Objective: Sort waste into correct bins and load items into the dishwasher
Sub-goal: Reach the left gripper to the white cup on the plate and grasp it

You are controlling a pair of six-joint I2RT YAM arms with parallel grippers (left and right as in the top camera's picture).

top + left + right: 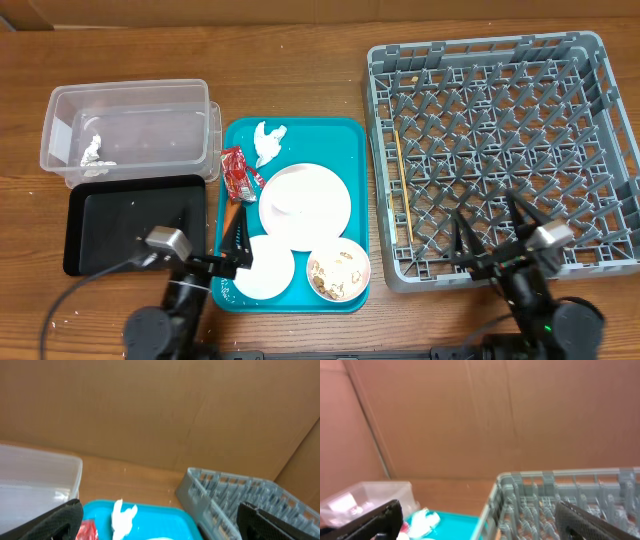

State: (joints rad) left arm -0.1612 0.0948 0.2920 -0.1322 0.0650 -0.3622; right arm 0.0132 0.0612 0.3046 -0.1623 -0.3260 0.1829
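Observation:
A teal tray [345, 150] holds a crumpled white tissue [268, 140], a red packet [238, 172], a large white plate [305, 205], a small white plate [268, 272] and a soiled bowl [338, 272]. The grey dish rack [480, 55] stands to the right, with a wooden stick [402, 185] lying in it. My left gripper [238, 245] is open and empty at the tray's near left corner. My right gripper [492, 232] is open and empty over the rack's near edge. The left wrist view shows the tissue [121, 517] and packet [87, 531] between open fingers [160, 525].
A clear plastic bin [130, 90] with a tissue scrap [95, 152] inside sits at the far left. A black tray [135, 225] lies in front of it. The right wrist view shows the rack [560, 495] and tray [455, 522] beyond open fingers [480, 520].

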